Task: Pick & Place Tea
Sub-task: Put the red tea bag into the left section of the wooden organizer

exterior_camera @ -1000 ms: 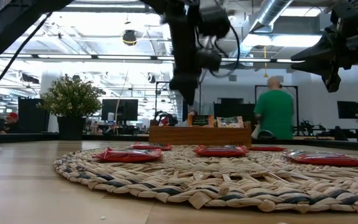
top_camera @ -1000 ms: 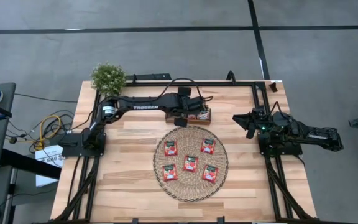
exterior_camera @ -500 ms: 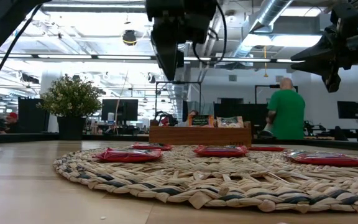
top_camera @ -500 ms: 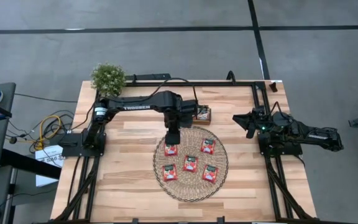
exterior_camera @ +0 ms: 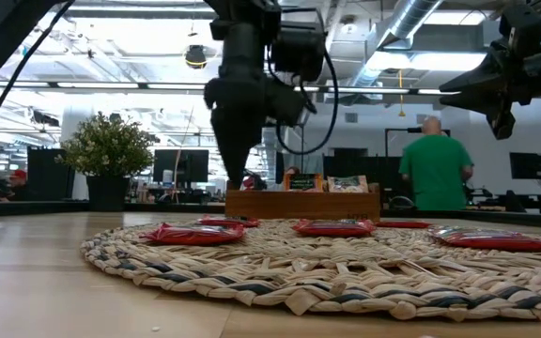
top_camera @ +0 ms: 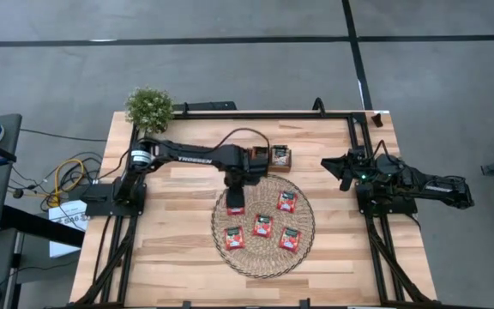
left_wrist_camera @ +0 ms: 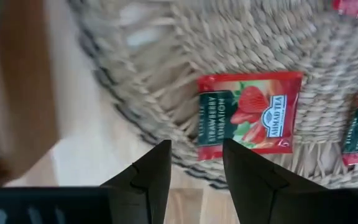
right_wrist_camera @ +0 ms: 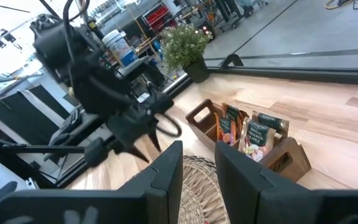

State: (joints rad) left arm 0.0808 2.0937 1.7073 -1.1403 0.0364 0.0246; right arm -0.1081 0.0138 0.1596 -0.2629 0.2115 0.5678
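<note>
Several red-orange tea sachets lie flat on the round woven mat [top_camera: 262, 260]. My left gripper [top_camera: 234, 192] hangs open, pointing down, just above the far-left sachet [top_camera: 236, 205]. In the left wrist view my left gripper [left_wrist_camera: 196, 167] stands over the near edge of that sachet [left_wrist_camera: 248, 115], apart from it. In the low view its tips [exterior_camera: 233, 176] are a little above the mat [exterior_camera: 280, 272]. The brown wooden tray [top_camera: 274, 157] beyond the mat holds more sachets [right_wrist_camera: 248, 134]. My right gripper [top_camera: 345, 172] waits open and empty at the table's right side.
A potted plant [top_camera: 149, 106] stands at the far left corner. The wooden tray stands just beyond the mat's far edge. Bare wooden tabletop [top_camera: 178, 249] lies left and right of the mat. A person in a green shirt [exterior_camera: 435, 171] stands in the room behind the table.
My left gripper has gone from the wooden tray toward the table's near edge, over the mat's far-left sachet. It has tipped to point down and come down close to the mat. The sachets have stayed where they were.
</note>
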